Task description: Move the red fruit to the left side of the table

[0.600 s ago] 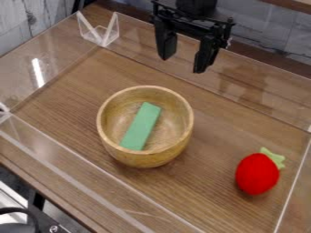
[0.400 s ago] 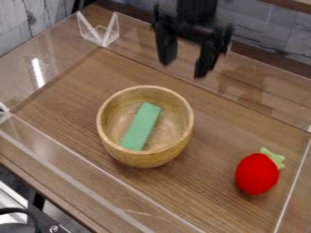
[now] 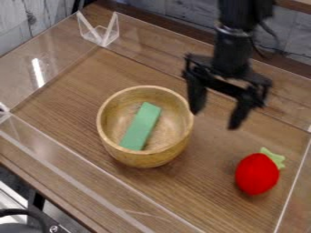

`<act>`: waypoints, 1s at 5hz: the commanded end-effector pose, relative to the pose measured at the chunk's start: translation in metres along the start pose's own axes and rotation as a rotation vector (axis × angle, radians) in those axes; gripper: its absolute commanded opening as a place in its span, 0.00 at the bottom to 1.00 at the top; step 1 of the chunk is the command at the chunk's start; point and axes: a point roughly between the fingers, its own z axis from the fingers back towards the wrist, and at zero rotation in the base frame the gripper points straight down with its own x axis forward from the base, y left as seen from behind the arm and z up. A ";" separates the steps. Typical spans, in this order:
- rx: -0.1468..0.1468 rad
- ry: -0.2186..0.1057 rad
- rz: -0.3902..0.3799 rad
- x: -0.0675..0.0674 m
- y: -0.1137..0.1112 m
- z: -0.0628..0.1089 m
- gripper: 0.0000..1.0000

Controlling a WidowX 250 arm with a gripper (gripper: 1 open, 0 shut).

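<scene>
The red fruit point(image 3: 257, 172), a small strawberry-like toy with a green leafy top, lies on the brown wood-grain table point(image 3: 206, 196) near the front right corner. My black gripper point(image 3: 220, 103) hangs pointing down over the middle right of the table, above and to the left of the fruit, apart from it. Its fingers point(image 3: 241, 111) stand wide open with nothing between them.
A round light wooden bowl point(image 3: 145, 125) with a green rectangular block point(image 3: 141, 126) in it stands left of the gripper. Low clear acrylic walls point(image 3: 295, 182) edge the table; the right wall runs close beside the fruit. A clear bracket point(image 3: 98, 29) sits at the back left.
The gripper has swung from the back of the table forward and to the right, and lower, toward the red fruit. It stays open. The fruit, bowl and block have not moved.
</scene>
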 end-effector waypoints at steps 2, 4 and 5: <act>-0.021 -0.067 -0.002 -0.005 -0.033 -0.001 1.00; -0.006 -0.087 -0.076 -0.013 -0.066 -0.017 1.00; 0.012 -0.088 -0.120 -0.015 -0.068 -0.026 1.00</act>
